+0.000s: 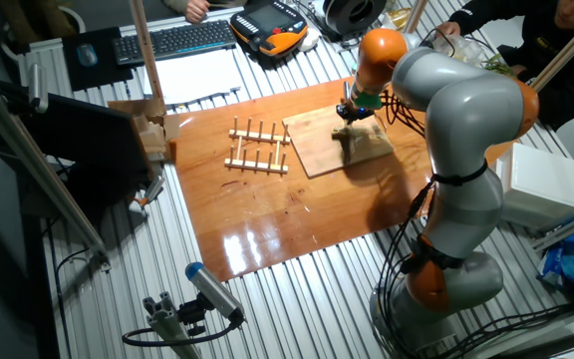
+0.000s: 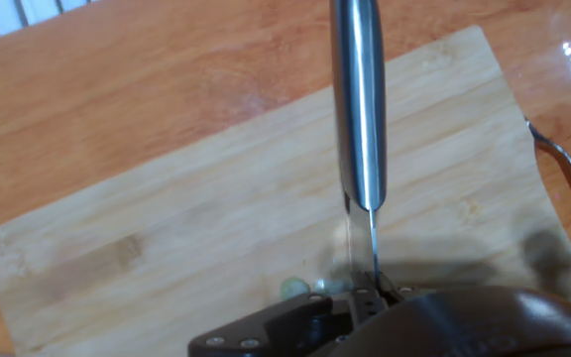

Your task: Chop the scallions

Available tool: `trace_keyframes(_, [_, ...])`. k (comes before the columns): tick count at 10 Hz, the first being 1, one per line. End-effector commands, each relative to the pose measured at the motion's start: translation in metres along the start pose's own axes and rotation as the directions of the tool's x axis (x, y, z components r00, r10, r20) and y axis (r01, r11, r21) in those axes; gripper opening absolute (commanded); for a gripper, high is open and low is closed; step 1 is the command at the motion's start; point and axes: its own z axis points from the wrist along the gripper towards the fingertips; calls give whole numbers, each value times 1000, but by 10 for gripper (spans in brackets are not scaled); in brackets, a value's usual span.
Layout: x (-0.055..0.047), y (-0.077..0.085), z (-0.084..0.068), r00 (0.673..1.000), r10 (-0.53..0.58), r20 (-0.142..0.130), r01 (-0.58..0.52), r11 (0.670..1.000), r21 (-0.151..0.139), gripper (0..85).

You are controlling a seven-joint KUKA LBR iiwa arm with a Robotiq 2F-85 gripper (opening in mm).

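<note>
A robotics lab: aluminium-profile table (image 1: pixel 297 289), keyboard (image 1: pixel 172 40), teach pendant (image 1: pixel 270 25), loose cables (image 1: pixel 407 249)

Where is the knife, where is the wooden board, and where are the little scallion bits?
knife (image 2: pixel 358 109), hand view, middle of the shiny metal handle.
wooden board (image 1: pixel 317 140), fixed view, bare left part.
scallion bits (image 2: pixel 291 288), hand view, pale round piece.

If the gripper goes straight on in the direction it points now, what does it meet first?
Most likely the wooden cutting board. The gripper points down at it and holds a knife whose blade would touch first, near small pale scallion bits. The exact depth is unclear.
</note>
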Motion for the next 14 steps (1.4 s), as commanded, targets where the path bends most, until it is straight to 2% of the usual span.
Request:
trace_keyframes(1, [6, -1, 2, 1000, 1, -15, -1, 1000, -3, 0])
trace_keyframes(4, [24, 8, -6, 999, 29, -19, -29, 1000, 7, 0])
trace_keyframes(5, [26, 9, -5, 999, 32, -21, -32, 999, 8, 0])
trace_keyframes(10, [29, 15, -14, 997, 67, -46, -68, 998, -12, 0])
trace_keyframes(11, [27, 16, -15, 995, 80, -51, -82, 996, -24, 0])
trace_keyframes(14, [26, 23, -16, 992, 114, -45, -116, 992, -41, 0])
